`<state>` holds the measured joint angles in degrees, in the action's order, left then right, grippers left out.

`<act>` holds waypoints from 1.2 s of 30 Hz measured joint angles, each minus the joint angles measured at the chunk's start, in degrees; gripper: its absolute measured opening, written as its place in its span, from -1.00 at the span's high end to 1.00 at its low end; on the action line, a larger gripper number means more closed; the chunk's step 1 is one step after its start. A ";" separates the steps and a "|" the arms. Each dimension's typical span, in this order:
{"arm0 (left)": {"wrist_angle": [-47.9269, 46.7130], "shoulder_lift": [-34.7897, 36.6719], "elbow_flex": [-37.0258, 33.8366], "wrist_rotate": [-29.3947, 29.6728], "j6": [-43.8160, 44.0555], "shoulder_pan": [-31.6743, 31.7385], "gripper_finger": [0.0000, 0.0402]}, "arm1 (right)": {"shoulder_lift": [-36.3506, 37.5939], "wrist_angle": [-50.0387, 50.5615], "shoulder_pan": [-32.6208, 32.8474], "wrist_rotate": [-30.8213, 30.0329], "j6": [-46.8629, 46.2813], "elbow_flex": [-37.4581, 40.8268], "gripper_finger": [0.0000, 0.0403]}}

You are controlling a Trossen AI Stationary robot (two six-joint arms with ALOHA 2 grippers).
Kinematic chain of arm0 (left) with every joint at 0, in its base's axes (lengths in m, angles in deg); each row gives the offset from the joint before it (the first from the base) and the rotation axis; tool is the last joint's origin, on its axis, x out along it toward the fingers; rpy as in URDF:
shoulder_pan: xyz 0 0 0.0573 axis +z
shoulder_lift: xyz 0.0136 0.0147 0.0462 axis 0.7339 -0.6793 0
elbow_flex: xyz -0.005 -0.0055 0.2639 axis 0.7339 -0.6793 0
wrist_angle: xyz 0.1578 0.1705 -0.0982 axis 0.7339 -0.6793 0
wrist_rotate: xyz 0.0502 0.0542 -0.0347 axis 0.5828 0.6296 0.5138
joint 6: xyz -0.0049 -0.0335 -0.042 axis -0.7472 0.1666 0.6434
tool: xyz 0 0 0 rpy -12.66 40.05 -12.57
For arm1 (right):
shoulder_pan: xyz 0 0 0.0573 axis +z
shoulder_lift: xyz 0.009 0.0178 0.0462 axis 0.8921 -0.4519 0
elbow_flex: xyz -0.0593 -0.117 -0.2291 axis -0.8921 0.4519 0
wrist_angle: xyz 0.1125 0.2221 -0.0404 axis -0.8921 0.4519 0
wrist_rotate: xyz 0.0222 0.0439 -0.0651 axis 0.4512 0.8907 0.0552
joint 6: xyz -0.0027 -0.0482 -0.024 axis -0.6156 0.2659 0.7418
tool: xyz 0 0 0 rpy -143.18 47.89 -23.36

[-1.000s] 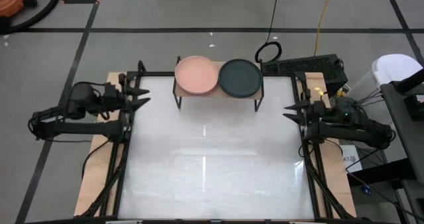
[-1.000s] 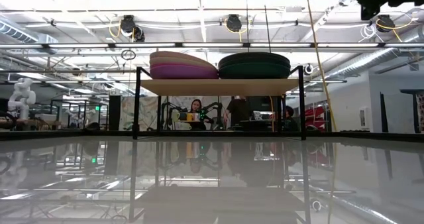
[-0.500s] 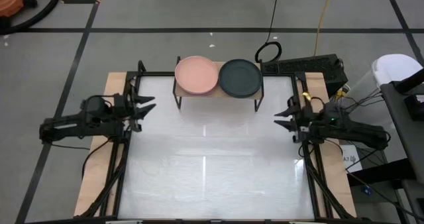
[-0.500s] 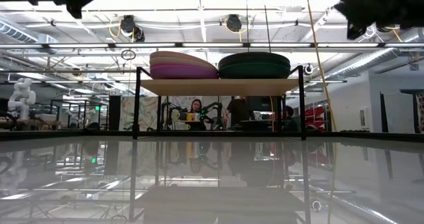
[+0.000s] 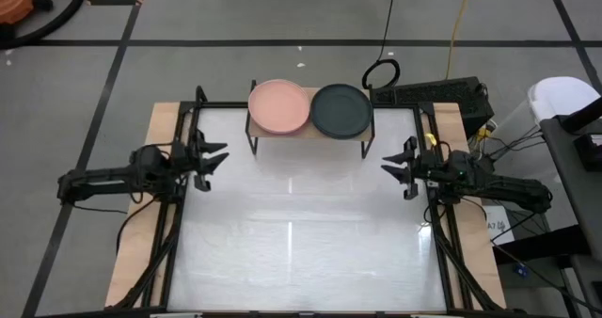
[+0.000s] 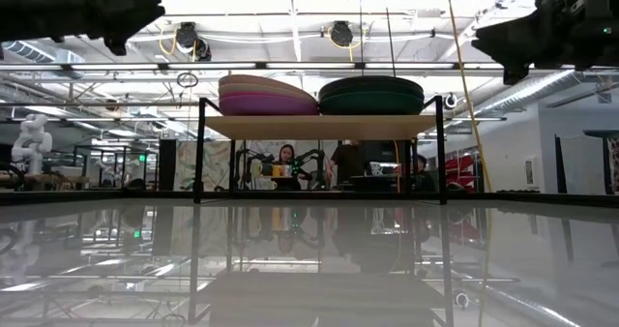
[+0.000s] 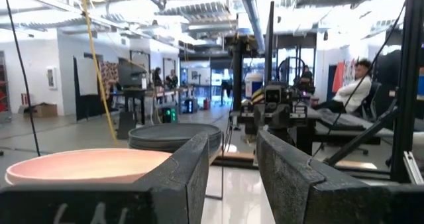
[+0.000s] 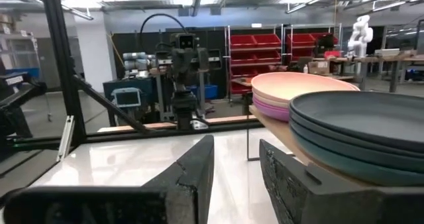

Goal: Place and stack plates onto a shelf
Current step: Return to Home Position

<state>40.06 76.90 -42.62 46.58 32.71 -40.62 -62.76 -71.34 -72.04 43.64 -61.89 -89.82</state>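
Observation:
The light-wood shelf (image 6: pixel 319 126) stands on thin black legs at the table's far edge. Two plate stacks rest on it: a left stack topped by the salmon pink plate (image 5: pixel 278 105), with beige and purple plates (image 6: pixel 268 103) under it, and a right stack of dark plates (image 5: pixel 341 109), teal ones showing in the low view (image 6: pixel 371 96). My left gripper (image 5: pixel 213 158) hovers open over the table's left edge, and my right gripper (image 5: pixel 395 167) hovers open over the right edge. Both point inward and hold nothing.
The white tabletop (image 5: pixel 301 233) sits in a black frame (image 5: pixel 184 214). A black power strip (image 5: pixel 428 94) and cables lie beyond the far right corner. People sit in the room behind the shelf (image 6: pixel 286 157).
Both arms have moved from the table's side edges inward and a little toward the near edge. The left gripper went toward the right, the right gripper toward the left. The plates and shelf have stayed still.

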 joint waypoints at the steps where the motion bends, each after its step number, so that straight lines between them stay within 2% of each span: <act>1: 1.88 0.00 -1.12 0.00 0.00 0.00 0.34 | 0.02 -0.04 0.00 -0.06 0.03 0.00 0.48; 9: 11.01 0.00 -8.25 0.00 1.34 0.00 0.34 | 0.02 1.90 0.00 -0.08 1.73 0.00 0.48; 15: 8.78 -0.09 -8.57 -0.15 2.62 0.02 0.34 | 0.02 3.60 0.00 -0.10 2.15 0.64 0.48; 21: 5.60 -0.11 -8.57 -0.37 2.49 0.00 0.34 | -0.04 0.19 0.00 -0.53 3.62 5.35 0.48; 31: -1.18 -0.11 -8.57 -0.98 6.39 0.00 0.34 | -0.01 3.79 0.00 -1.59 1.86 5.55 0.48; 36: -2.06 -0.11 -8.56 -1.01 7.19 0.00 0.34 | -1.09 5.51 0.02 -0.13 -0.78 5.60 0.48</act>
<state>38.00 76.79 -51.17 45.57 39.90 -40.62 -63.85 -65.83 -72.02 43.51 -62.67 -84.23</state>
